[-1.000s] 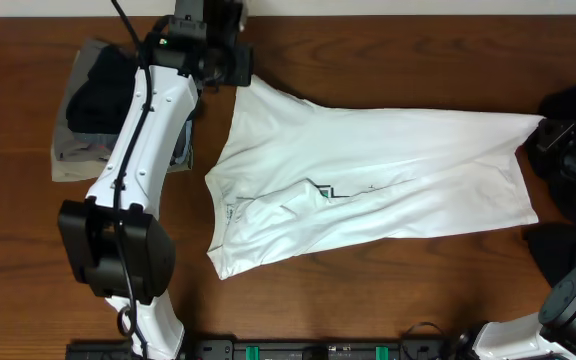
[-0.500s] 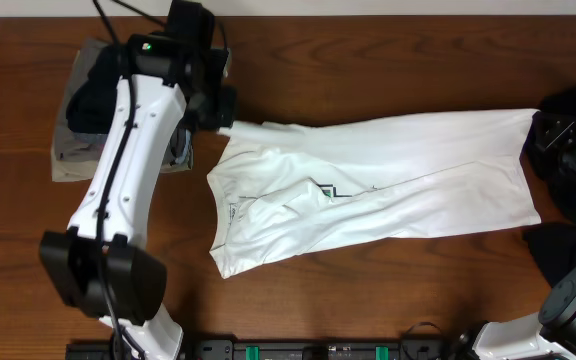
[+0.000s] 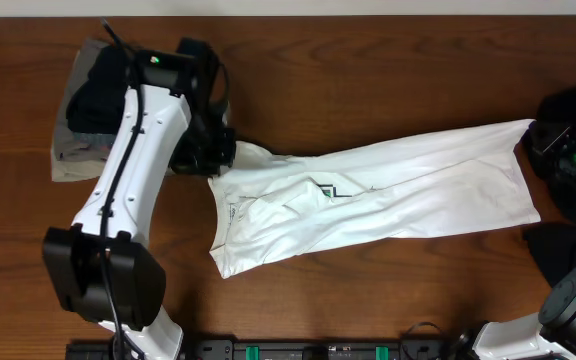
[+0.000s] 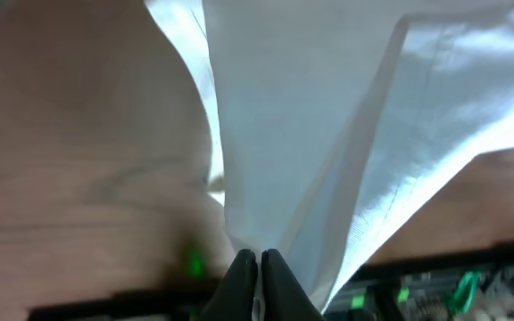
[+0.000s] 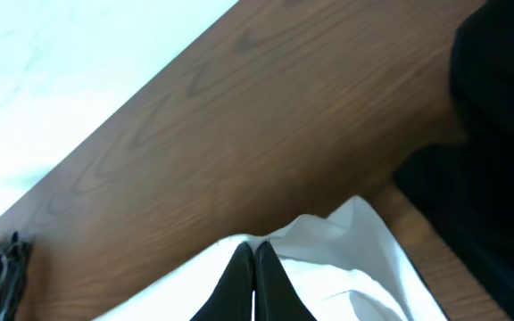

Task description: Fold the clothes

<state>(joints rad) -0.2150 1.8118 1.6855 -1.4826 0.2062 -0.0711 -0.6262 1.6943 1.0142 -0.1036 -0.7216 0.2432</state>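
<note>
**Q:** Overhead first. Where's the cloth?

**A:** The white T-shirt (image 3: 368,195) lies mid-surface (image 3: 388,70). Its long axis runs from the left edge to the right edge, with the right end skewed a little toward the far edge. My left tool (image 3: 226,155) is clamped on its far-left corner. My right tool (image 3: 540,135) is clamped on its far-right corner, close to the right edge. The body of the shirt lies on the near side of the line between the two tools. A dark pile (image 3: 93,100) sits at the far-left corner, and a black garment (image 3: 568,250) lies just beside the shirt's right end.

**Q:** Left wrist?

**A:** The tips are pressed together on a bunched fold of the T-shirt (image 4: 328,107). The cloth fans away from them, with bare wood to one side.

**Q:** Right wrist?

**A:** Much the same. The tips are closed tight on a white corner of the T-shirt (image 5: 346,245). The black garment (image 5: 498,134) is off to the side, and the surface (image 5: 239,116) is bare beyond it.

**Q:** What does the next move turn on?

**A:** My reading is that each arm already has the end nearer to it. The held edge should travel toward the near edge, across the short axis. Both tools need to stay level, or the skew gets folded in.
</note>
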